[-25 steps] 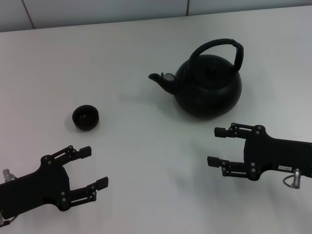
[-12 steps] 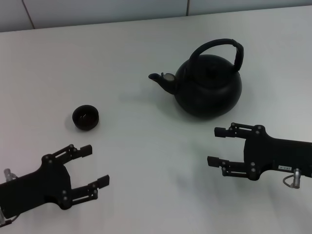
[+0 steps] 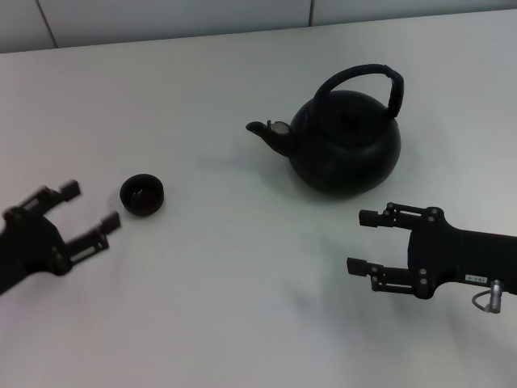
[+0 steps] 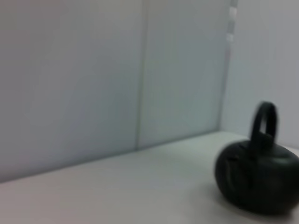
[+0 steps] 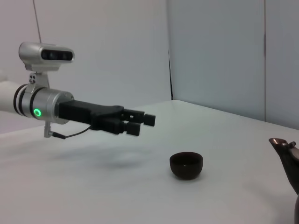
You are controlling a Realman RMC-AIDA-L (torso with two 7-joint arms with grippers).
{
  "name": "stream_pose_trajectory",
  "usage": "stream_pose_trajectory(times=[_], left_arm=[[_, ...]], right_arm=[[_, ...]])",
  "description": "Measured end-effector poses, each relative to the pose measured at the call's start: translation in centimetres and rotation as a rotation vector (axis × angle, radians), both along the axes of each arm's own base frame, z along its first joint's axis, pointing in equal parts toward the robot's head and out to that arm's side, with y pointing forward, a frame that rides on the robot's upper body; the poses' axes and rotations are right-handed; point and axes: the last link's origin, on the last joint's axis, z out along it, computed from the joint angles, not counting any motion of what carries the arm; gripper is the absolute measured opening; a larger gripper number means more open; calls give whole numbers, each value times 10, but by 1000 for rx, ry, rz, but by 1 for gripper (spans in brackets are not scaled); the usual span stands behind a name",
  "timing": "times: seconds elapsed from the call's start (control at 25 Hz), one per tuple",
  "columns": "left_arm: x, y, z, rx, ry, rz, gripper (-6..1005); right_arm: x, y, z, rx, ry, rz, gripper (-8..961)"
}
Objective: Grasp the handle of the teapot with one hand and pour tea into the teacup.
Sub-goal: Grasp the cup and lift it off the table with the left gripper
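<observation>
The matte-black teapot [image 3: 347, 141] stands on the white table at the back right, spout pointing left, its arched handle [image 3: 363, 77] upright. The small black teacup [image 3: 143, 195] sits to its left. My left gripper [image 3: 90, 204] hovers open just left of the teacup, nothing between its fingers. My right gripper [image 3: 361, 241] is open in front of the teapot, apart from it. The left wrist view shows the teapot [image 4: 257, 182] and handle [image 4: 266, 121]. The right wrist view shows the left gripper [image 5: 141, 124] above the table, the teacup [image 5: 186, 164] and the teapot's spout [image 5: 285, 149].
The white table [image 3: 226, 307] runs back to a pale wall [image 3: 161, 16] at its far edge. Nothing else stands on it.
My left gripper has swung back and to the left, from the table's front edge to just beside the teacup. The right gripper has barely shifted. Teapot and teacup have not moved.
</observation>
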Motion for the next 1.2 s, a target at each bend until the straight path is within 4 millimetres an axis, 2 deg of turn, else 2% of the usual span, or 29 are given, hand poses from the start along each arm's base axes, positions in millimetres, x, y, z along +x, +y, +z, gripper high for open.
stream_pose_trajectory(times=[0.44, 0.64, 0.68, 1.04, 1.2], left_arm=[[1, 5, 2, 31, -14, 11, 840], [-5, 8, -14, 7, 109, -2, 841], [-7, 9, -23, -12, 146, 5, 841], [-4, 14, -24, -10, 152, -3, 841], [1, 22, -31, -22, 155, 1, 839]], right_arm=[[-3, 4, 1, 4, 2, 13, 723], [-4, 6, 1, 4, 1, 18, 723], [-4, 6, 1, 4, 1, 19, 723], [-4, 5, 1, 4, 2, 17, 722], [-4, 5, 1, 5, 2, 16, 723]])
